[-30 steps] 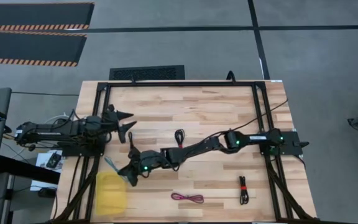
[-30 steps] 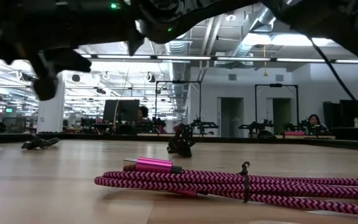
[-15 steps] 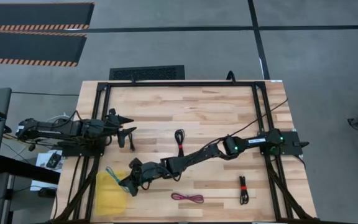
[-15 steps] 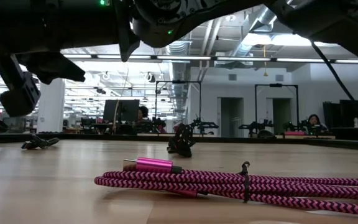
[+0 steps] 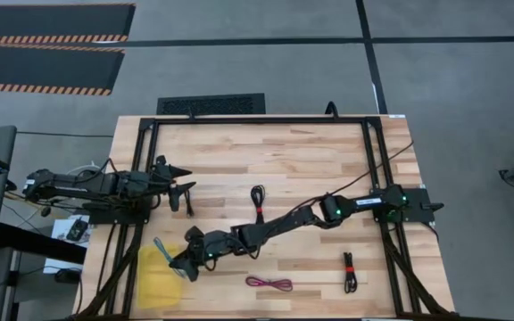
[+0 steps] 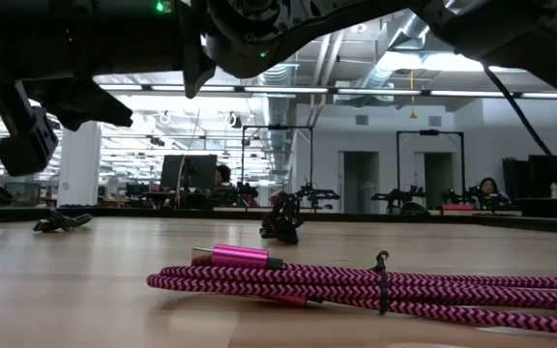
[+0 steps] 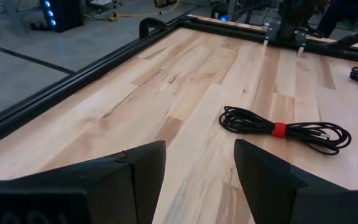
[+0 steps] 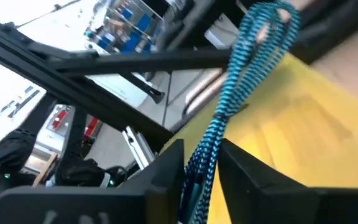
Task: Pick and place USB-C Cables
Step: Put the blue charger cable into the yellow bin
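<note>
In the high view my right gripper (image 5: 177,260) has reached across to the table's near-left corner and is opening around the teal-blue cable bundle (image 5: 161,246), just above the far edge of the yellow container (image 5: 159,278). The right wrist view shows the teal bundle (image 8: 247,68) over the yellow container (image 8: 309,130). A black bundle with a red tie (image 5: 257,198) (image 7: 281,129) lies flat mid-table. The magenta bundle (image 5: 269,283) (image 6: 375,285) lies near the near edge. Another black bundle with red (image 5: 350,270) lies to the right. My left gripper (image 5: 186,181) (image 7: 199,168) hovers open at the left side. My right gripper still has the teal-blue bundle between its two fingers at one end (image 8: 199,163), with several strands together. The rest of the bundle (image 8: 263,28) sticks out past the fingertips. It is lifted clear of the table and hangs over the yellow container's edge.
A black frame (image 5: 257,120) runs around the tabletop, with rails at left and right. The right arm (image 5: 275,223) lies slantwise across the middle of the table. Bare wood shows along the far half (image 5: 266,152). People and other benches show in the room behind.
My right gripper has carried the teal-blue bundle toward the table's near-left corner, from beside the yellow container's far edge to over it. Most of the move came early; it has barely shifted in the last half second. The other bundles have stayed put.
</note>
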